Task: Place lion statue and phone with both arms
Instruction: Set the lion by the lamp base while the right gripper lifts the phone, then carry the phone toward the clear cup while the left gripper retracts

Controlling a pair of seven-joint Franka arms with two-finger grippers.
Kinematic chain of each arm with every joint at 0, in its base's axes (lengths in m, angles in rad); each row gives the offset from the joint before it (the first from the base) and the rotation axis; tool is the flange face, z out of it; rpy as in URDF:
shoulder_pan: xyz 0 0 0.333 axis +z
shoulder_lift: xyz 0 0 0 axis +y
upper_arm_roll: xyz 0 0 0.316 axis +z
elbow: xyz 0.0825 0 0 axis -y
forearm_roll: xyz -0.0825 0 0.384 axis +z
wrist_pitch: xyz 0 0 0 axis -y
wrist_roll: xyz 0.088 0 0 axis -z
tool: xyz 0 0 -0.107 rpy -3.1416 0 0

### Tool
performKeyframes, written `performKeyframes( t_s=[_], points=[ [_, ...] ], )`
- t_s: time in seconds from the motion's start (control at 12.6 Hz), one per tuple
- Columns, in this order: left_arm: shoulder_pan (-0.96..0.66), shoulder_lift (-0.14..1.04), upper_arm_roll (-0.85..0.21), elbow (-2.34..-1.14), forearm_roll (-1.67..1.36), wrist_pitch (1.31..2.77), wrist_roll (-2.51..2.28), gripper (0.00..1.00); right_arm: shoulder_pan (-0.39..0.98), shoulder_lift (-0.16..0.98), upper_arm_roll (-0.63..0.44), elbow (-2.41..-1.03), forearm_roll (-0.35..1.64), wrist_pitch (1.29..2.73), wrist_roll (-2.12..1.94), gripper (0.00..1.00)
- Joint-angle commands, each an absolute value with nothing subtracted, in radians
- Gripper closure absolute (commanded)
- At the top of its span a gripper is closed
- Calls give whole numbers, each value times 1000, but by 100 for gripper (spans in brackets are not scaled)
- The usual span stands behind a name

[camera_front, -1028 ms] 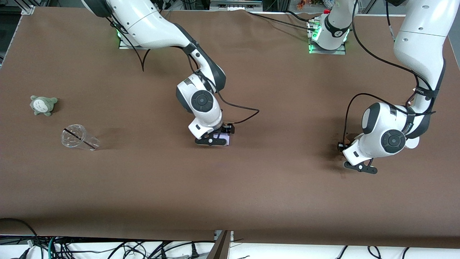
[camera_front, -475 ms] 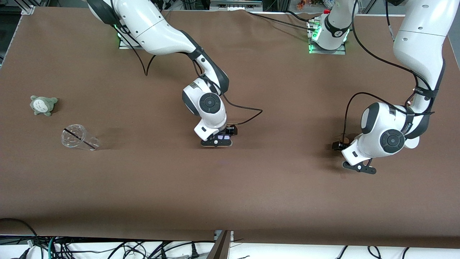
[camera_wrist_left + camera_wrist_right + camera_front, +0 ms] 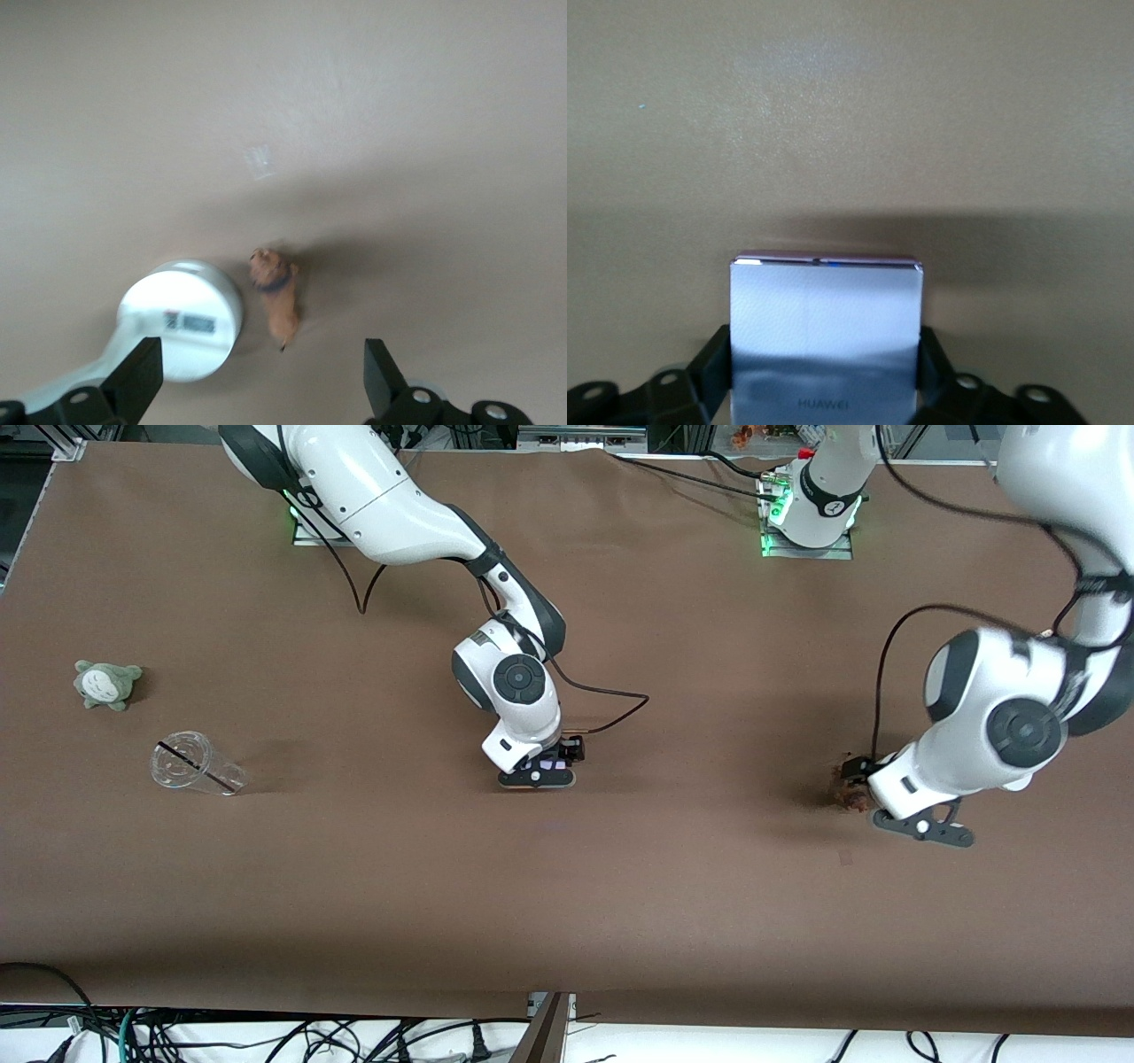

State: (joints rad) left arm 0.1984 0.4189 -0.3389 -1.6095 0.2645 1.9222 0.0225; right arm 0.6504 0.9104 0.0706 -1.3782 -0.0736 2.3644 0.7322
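Phone (image 3: 827,341) softly shiny, finely textured; table cover (image 3: 709,912) matt brown cloth, probably; cup (image 3: 195,763) clear plastic.

two glossy white arms (image 3: 399,505) with dark grey joint caps, black cables, green-lit bases, black grippers.

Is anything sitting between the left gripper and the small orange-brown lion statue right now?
Nothing visible does. The left gripper is open over the small orange-brown lion statue, which lies on the bare brown table; only a white round-based stand sits beside the figurine, apart from it, not between.
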Motion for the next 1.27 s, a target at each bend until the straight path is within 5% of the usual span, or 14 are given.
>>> performKeyframes(
  t_s=[0.0, 0.24, 0.47, 0.63, 0.87, 1.19],
  points=[
    [202, 336, -350, -1519, 218, 1797, 40, 0, 660, 927, 58, -1350, -81, 2361, 723, 69],
    [207, 327, -350, -1350, 137, 1628, 38, 0, 652, 868, 57, -1350, -71, 2291, 722, 72],
    [213, 304, -327, -1324, 111, 1595, 40, 0, 646, 731, 37, -1362, -69, 2095, 738, 77],
    [207, 259, -305, -1353, 66, 1571, 37, 0, 644, 626, -3, -1390, -72, 1950, 723, 79],
    [27, 184, -42, -1445, -15, 1617, 38, 0, 646, 456, -52, -1533, -78, 1925, 716, 80],
    [-17, 17, -18, -1678, -14, 1750, 28, 0, 644, 307, -165, -1696, -68, 1902, 527, 80]
  ],
)
